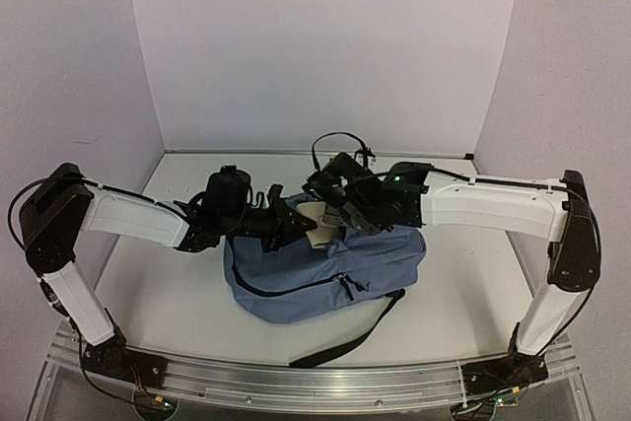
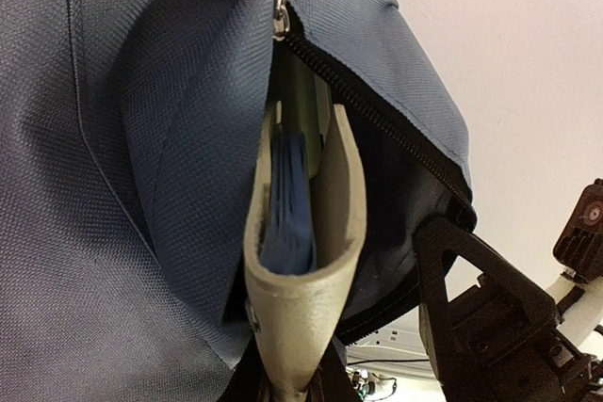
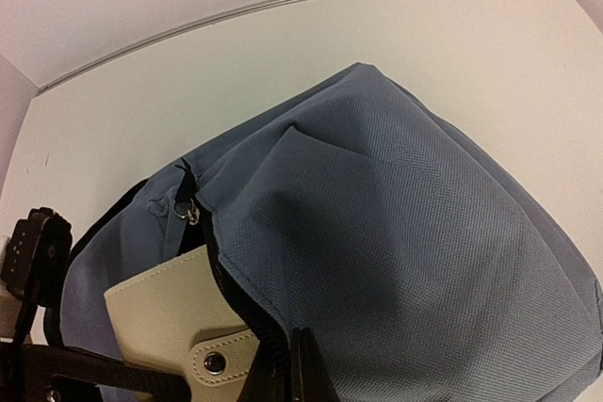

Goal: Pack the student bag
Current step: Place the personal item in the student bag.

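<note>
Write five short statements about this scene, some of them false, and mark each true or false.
1. The student bag lies on the table with its zipper open. True.
2. The cream case lies on the table beside the bag. False: it sticks partly into the bag's opening, held by the left gripper.
3. A black strap trails from the bag toward the near edge. True.
4. The right gripper is parked far from the bag. False: it is at the bag's opening, beside the case.
5. The case has a snap button. True.
</note>
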`<state>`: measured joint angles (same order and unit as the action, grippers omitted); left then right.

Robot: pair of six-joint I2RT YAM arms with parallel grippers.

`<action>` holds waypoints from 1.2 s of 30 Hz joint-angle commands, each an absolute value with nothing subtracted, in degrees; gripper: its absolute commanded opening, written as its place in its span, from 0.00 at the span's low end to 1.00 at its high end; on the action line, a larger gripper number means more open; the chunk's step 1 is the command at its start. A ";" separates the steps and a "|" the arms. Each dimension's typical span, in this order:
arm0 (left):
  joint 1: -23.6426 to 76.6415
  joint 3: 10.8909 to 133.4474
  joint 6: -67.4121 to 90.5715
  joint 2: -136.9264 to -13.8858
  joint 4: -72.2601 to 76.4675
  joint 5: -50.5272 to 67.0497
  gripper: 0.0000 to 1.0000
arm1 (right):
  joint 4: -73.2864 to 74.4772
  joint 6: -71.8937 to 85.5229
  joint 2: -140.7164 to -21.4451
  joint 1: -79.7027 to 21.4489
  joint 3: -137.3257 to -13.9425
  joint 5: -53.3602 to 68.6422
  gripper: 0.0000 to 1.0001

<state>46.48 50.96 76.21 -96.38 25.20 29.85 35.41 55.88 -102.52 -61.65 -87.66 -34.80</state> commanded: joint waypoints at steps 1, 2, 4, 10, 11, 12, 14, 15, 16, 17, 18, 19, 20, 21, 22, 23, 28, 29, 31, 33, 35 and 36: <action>48.16 50.82 77.76 -97.91 27.56 34.24 0.00 | 29.03 56.41 -100.14 -59.87 -87.81 -38.34 0.00; 48.16 51.02 78.14 -98.51 28.29 34.64 0.00 | 27.96 56.17 -99.51 -59.85 -87.28 -37.72 0.00; 48.16 51.38 78.77 -99.69 29.91 35.23 0.00 | 25.69 55.30 -98.20 -59.90 -85.86 -35.98 0.00; 48.16 53.46 76.32 -100.29 30.39 32.98 0.00 | 21.65 53.92 -95.82 -59.87 -81.64 -30.63 0.00; 48.13 53.69 76.16 -100.18 31.52 32.47 0.00 | 21.56 54.11 -95.70 -59.87 -80.90 -29.99 0.00; 48.14 54.17 75.84 -100.13 32.07 31.99 0.00 | 21.38 54.44 -95.42 -59.90 -80.18 -29.48 0.00; 48.10 55.27 74.94 -100.11 32.83 31.27 0.00 | 20.60 55.21 -94.73 -59.93 -78.34 -28.30 0.00; 48.09 56.05 74.47 -100.18 33.06 31.01 0.00 | 19.76 55.49 -94.16 -59.92 -77.33 -27.30 0.00; 48.09 56.79 74.07 -100.24 33.36 30.77 0.00 | 18.82 55.78 -93.54 -59.91 -76.37 -26.25 0.00; 48.08 57.35 73.85 -100.27 33.88 30.57 0.00 | 17.83 56.13 -92.84 -59.90 -75.54 -25.21 0.00; 48.08 57.81 73.70 -100.29 34.34 30.42 0.00 | 17.10 56.36 -92.33 -59.90 -74.71 -24.33 0.00; 48.08 58.15 73.56 -100.24 34.61 30.35 0.00 | 16.51 56.52 -91.84 -59.88 -73.93 -23.69 0.00; 48.08 58.40 73.39 -100.08 34.55 30.36 0.00 | 16.05 56.65 -91.29 -59.86 -73.28 -23.42 0.00; 48.08 58.70 73.25 -99.78 34.23 30.37 0.00 | 15.86 56.68 -91.00 -59.91 -72.87 -23.45 0.00; 48.08 58.79 73.08 -99.61 33.92 30.33 0.00 | 15.87 56.69 -90.78 -59.89 -72.54 -23.61 0.00; 48.05 58.80 73.05 -99.46 33.80 30.31 0.00 | 15.87 56.68 -90.64 -59.90 -72.30 -23.69 0.00; 47.98 60.22 71.73 -100.58 32.33 30.22 0.00 | 15.55 56.35 -90.74 -59.93 -72.67 -22.07 0.00; 47.96 60.89 71.27 -101.37 31.70 30.19 0.00 | 15.25 56.24 -90.72 -59.91 -72.82 -21.59 0.00; 47.99 62.08 70.49 -102.96 31.33 30.24 0.00 | 14.70 56.08 -90.57 -59.97 -72.92 -20.67 0.00; 47.99 63.50 69.24 -104.65 29.85 29.93 0.00 | 14.28 56.07 -90.16 -60.00 -72.94 -20.12 0.00; 47.99 65.04 67.79 -106.00 28.25 29.29 0.00 | 13.97 56.07 -89.61 -60.03 -72.80 -19.79 0.00; 47.99 65.59 67.45 -106.67 27.73 29.24 0.00 | 13.90 56.15 -89.30 -60.06 -72.68 -19.65 0.00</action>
